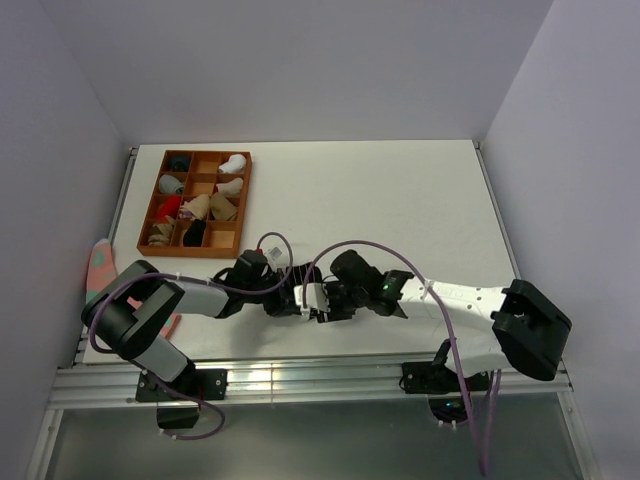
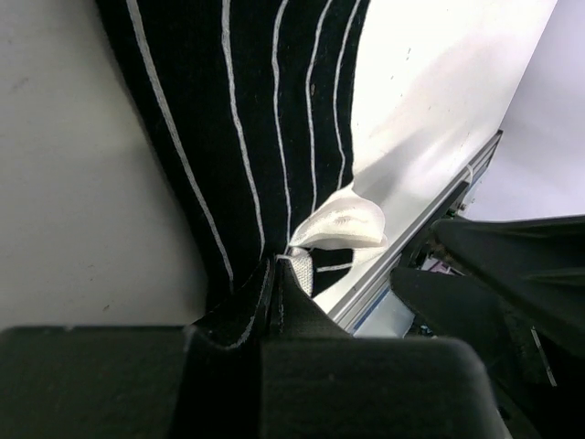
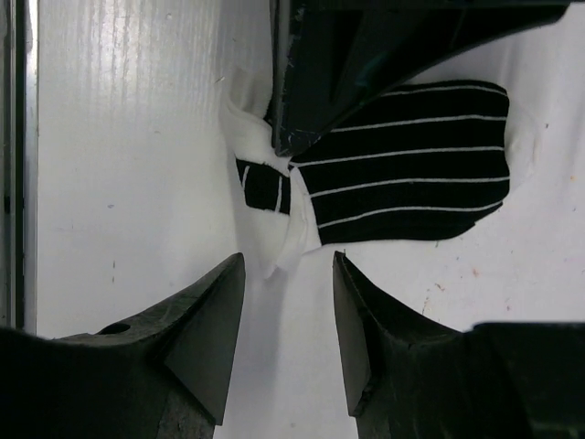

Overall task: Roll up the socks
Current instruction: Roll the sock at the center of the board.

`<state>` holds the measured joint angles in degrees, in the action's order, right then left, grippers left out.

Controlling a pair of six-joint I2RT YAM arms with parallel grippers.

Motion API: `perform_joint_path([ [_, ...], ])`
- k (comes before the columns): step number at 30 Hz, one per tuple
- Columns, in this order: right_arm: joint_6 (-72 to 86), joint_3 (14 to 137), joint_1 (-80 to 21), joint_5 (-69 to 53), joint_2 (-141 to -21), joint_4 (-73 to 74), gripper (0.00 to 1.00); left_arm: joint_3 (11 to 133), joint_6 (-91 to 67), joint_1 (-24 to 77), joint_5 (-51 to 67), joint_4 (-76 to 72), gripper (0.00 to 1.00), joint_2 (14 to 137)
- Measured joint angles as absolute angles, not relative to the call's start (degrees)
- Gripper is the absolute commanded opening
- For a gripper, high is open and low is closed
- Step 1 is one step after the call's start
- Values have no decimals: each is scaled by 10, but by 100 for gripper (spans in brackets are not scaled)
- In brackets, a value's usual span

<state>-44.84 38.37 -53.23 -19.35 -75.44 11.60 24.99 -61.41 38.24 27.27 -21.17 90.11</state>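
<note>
Tabletop: left gripper opposite right gripper

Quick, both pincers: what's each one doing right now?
Left pincer: closed, pinching the black striped sock.
Right pincer: open, holding nothing.

The black sock with thin white stripes lay flat on the counter, its white end crumpled

Two robot arms, the left arm and the right arm, at one white worktop. Two grippers: the left gripper, the right gripper. One black sock with thin white stripes. One pink sock. One wooden tray, twelve compartments, sock bundles too small to count.
</note>
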Motion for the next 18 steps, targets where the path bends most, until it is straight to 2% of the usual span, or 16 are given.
perform_joint_path([
  [10,-465,357,-606,-152,-755,65,48,250,-612,380,289,-215,0,907],
  [18,-475,356,-629,-129,-790,45,45,250,-612,379,294,-218,0,910],
])
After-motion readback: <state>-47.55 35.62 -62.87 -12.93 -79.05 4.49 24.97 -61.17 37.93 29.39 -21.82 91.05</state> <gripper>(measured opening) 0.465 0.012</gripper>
